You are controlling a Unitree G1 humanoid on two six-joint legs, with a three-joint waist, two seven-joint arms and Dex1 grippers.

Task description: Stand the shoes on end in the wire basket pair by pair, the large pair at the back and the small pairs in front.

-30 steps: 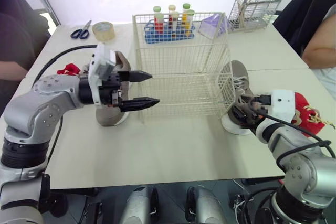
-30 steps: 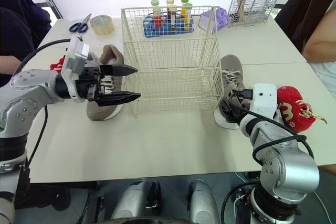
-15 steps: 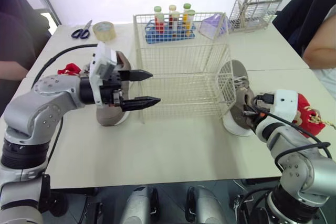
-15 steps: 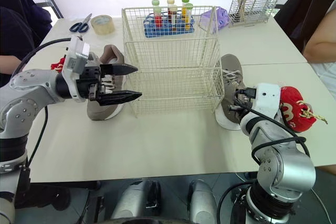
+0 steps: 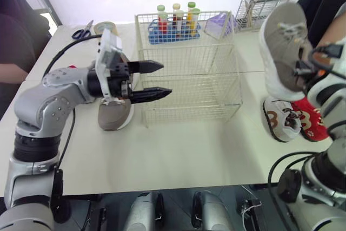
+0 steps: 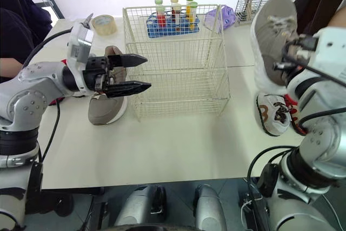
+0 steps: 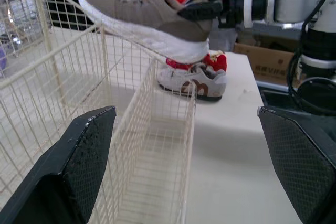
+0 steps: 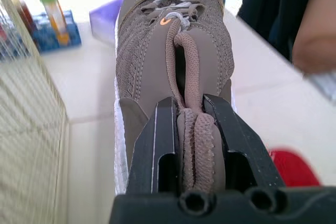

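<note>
My right gripper [image 8: 189, 106] is clamped on the grey shoe [image 5: 284, 41] at the heel collar. The shoe is in the air, toe up, right of the basket [image 5: 189, 87] and over the small pair [image 5: 285, 121] on the table [image 5: 178, 150]. My left gripper [image 5: 165, 78] has its fingers apart and hovers at the basket's left side. The second shoe [image 5: 112, 116] lies on the table just below it.
</note>
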